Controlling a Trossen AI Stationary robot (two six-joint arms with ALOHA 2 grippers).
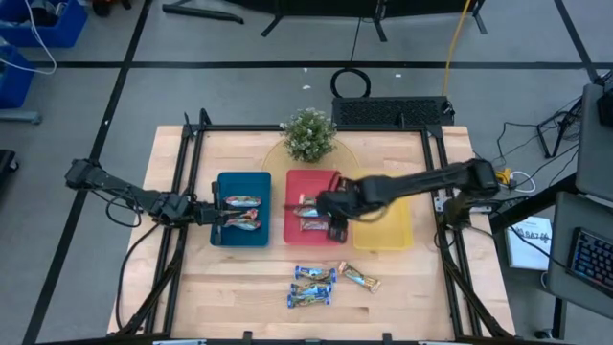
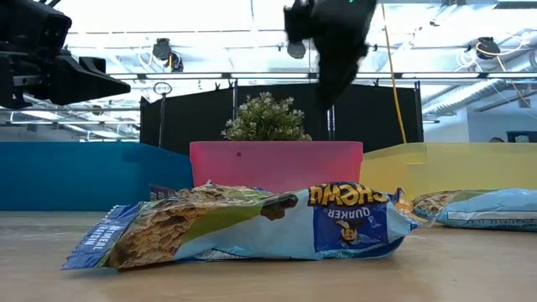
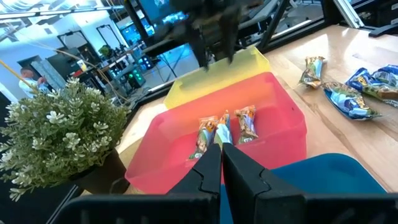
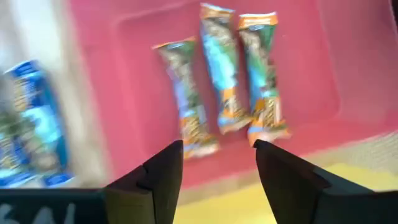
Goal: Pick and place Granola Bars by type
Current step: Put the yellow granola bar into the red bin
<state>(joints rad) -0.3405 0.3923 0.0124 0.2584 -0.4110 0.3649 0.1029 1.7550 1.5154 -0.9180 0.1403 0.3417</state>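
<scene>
Three green-and-orange granola bars (image 4: pixel 217 81) lie flat side by side on the floor of the red tray (image 1: pixel 311 218). My right gripper (image 1: pixel 335 226) hangs open above that tray's right near corner, with nothing between its fingers (image 4: pixel 217 165). Bars (image 1: pixel 239 213) also lie in the blue tray (image 1: pixel 241 236). Blue-white bars (image 1: pixel 310 286) and one tan-gold bar (image 1: pixel 360 278) lie on the bare table near the front edge. My left gripper (image 1: pixel 207 213) is shut and empty at the blue tray's left wall, its fingers (image 3: pixel 221 158) pointing toward the red tray.
The yellow tray (image 1: pixel 385 230) sits right of the red one, under my right arm. A potted plant (image 1: pixel 308 134) stands behind the trays at the far edge. In the low view a blue-white bar (image 2: pixel 252 228) lies close to the camera.
</scene>
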